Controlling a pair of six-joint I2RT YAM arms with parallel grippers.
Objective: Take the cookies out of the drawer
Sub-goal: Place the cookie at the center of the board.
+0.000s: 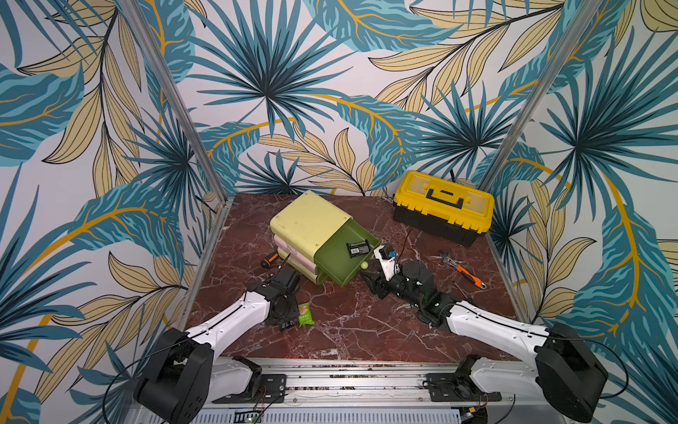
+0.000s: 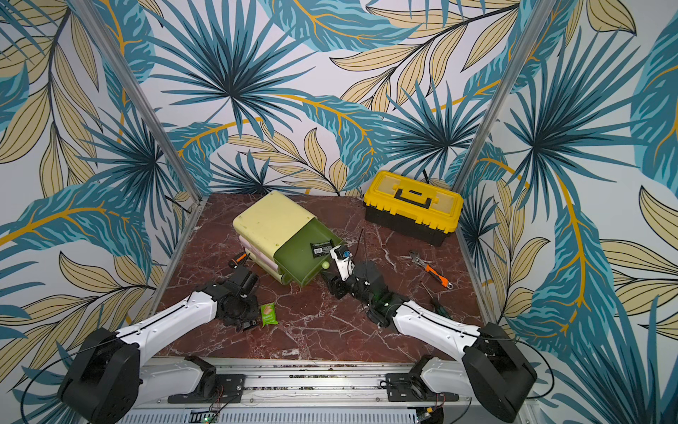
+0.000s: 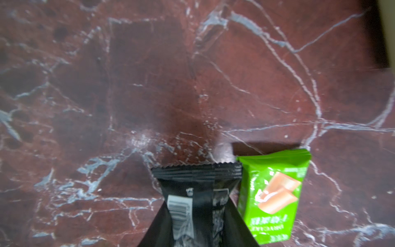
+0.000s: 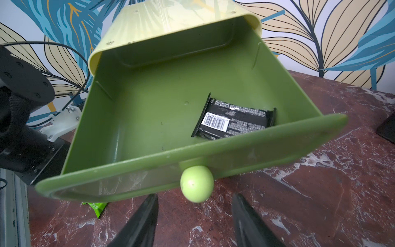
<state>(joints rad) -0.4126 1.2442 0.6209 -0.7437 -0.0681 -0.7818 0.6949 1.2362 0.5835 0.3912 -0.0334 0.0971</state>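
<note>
The top green drawer of the small cabinet stands pulled out. One black cookie packet lies flat inside it, near the front wall. My right gripper is open and empty, just in front of the drawer's round knob, not touching it. My left gripper hangs low over the table, shut on another black cookie packet. A bright green cookie packet lies on the table right beside it.
The pale yellow cabinet sits mid-table, turned at an angle. A yellow and black toolbox stands at the back right. An orange-handled wrench lies behind my right arm, and a screwdriver lies left of the cabinet.
</note>
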